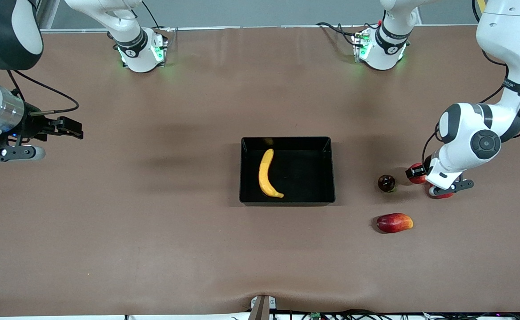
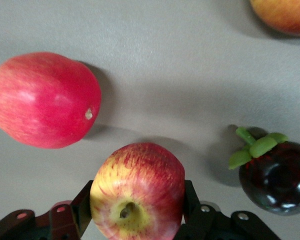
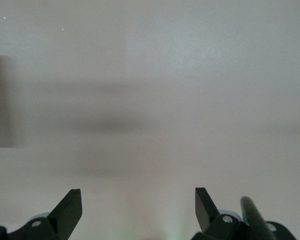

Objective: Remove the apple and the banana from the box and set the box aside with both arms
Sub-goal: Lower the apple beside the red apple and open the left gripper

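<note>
The black box (image 1: 309,177) sits mid-table with the yellow banana (image 1: 268,174) lying in it. Toward the left arm's end, my left gripper (image 1: 415,174) (image 2: 137,194) is shut on the red-and-yellow apple (image 1: 418,173) (image 2: 138,197), low at the table; I cannot tell whether the apple rests on it. A dark purple fruit (image 1: 386,182) (image 2: 276,176) with green leaves lies beside it. A larger red fruit (image 1: 441,194) (image 2: 43,100) shows partly under the left wrist. My right gripper (image 1: 74,128) (image 3: 138,207) waits open and holds nothing, above the right arm's end.
A red, oval fruit with a yellowish end (image 1: 394,222) (image 2: 286,15) lies nearer the front camera than the dark fruit. Brown table (image 1: 153,231) surrounds the box. The arm bases (image 1: 140,49) stand along the edge farthest from the front camera.
</note>
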